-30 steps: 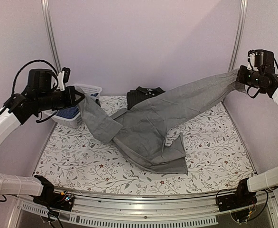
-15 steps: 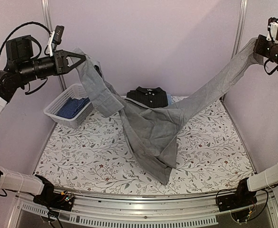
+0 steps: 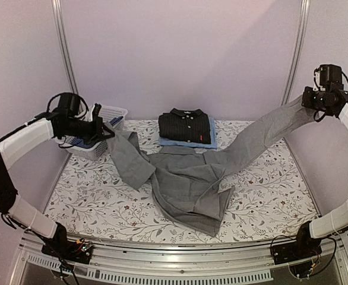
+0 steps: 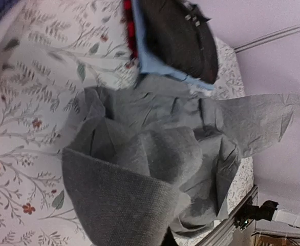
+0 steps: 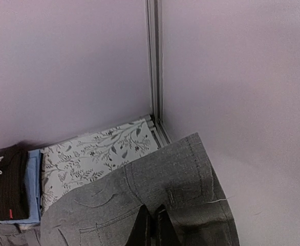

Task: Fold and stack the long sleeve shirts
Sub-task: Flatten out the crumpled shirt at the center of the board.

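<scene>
Grey shirt [image 3: 186, 184]: body crumpled in a heap mid-table, creased and partly doubled over itself. One sleeve runs left and up to the left gripper [image 3: 106, 132], jaws clamped on the cloth just beside the basket. The other sleeve stretches taut, up and right, to the right gripper [image 3: 307, 102], raised near the right-hand frame post. In the right wrist view the fingers [image 5: 151, 225] are pinched tight on the grey fabric.

Black shirt [image 3: 186, 126]: folded, collar to the back, resting on the folded light blue shirt [image 3: 175, 143], at back centre just behind the grey heap.

White lattice basket [image 3: 111, 111]: back left corner, blue cloth inside.

Table [image 3: 269, 190]: white floral-print covering.
</scene>
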Motion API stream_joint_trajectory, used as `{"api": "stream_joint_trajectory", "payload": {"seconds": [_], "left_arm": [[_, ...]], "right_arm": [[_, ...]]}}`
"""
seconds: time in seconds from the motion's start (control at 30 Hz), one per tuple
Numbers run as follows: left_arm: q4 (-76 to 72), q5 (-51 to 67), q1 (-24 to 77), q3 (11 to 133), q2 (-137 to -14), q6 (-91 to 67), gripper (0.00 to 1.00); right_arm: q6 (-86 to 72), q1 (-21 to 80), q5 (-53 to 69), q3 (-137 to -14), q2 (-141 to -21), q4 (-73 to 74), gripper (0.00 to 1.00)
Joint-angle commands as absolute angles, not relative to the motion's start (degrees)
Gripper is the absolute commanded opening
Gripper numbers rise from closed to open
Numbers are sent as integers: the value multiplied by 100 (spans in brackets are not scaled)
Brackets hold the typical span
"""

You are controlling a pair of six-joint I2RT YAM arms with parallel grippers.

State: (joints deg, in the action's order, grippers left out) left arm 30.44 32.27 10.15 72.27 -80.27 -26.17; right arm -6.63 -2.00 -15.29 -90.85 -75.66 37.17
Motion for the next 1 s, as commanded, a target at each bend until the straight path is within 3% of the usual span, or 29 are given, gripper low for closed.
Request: {"api": "stream_joint_trajectory", "payload": {"seconds": [0.0,0.13,0.3,0.37,0.47,0.6,0.8,0.97], "left_arm": [[2713,3087,914,5734,-8017,-3181,0],[2358,2947,997,4865,-7858,-3463,0],[2741,2019,1394,4730,-7676,-3367,1],[2951,1549,1476,4757,-7547,-3335,6],[3167,1067,1534,4848,-7269,-3324,33],[3526,328,1748,5268,-6962,-3201,58],[3937,-660,2446,6183,-6858,-3177,71],[3913,-753,2957,6416,-7056,-3302,71]], "right_arm": [[-1021,-552,-970,-7792,-7531,3403,0],[-1382,-547,-256,-6898,-7506,3085,2],[-1640,-72,-184,-6198,-7545,2861,21],[-1737,220,-286,-6032,-7543,2827,35],[-1812,599,-583,-5958,-7507,2851,50],[-1910,1317,-1020,-6159,-7562,3065,69],[-2066,2196,-1385,-6472,-7759,3246,75],[-2199,2855,-1328,-6635,-8064,3240,75]]}}
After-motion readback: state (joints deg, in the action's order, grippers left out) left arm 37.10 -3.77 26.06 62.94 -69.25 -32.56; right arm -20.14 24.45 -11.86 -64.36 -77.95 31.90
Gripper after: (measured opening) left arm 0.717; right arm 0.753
